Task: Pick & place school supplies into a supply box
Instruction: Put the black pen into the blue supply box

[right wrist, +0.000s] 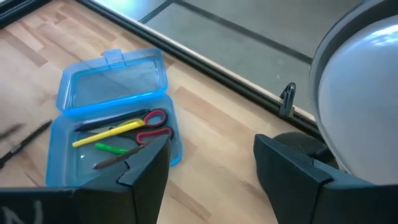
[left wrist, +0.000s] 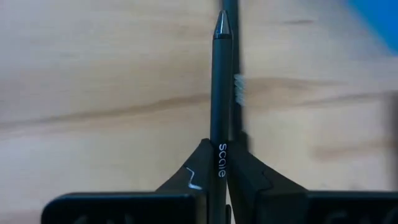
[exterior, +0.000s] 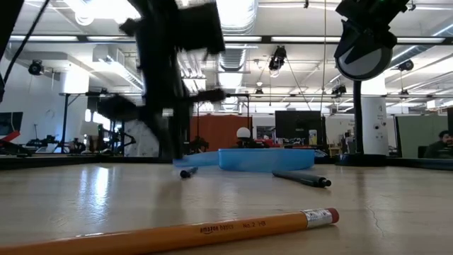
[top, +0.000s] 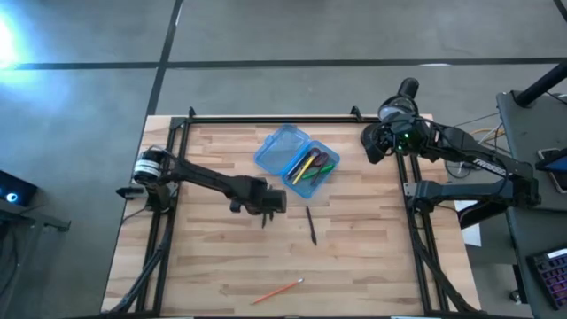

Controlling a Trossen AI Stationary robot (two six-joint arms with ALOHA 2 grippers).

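box (top: pixel 297 161) top unobstructed | black pen (top: pixel 311 225) lying just beside | orange pencil (top: pixel 276 291) well apart

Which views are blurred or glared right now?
Low view: the left arm is motion-smeared, the pencil up close is soft, ceiling lights flare. Left wrist view: the pen is sharp, the box corner blurred. High view: glare at the left edge.

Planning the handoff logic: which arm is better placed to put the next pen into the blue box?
Left. The left gripper is shut on a dark pen, just beside the open supply box. The right gripper is open and empty, back by the table's far right edge near the lamp.
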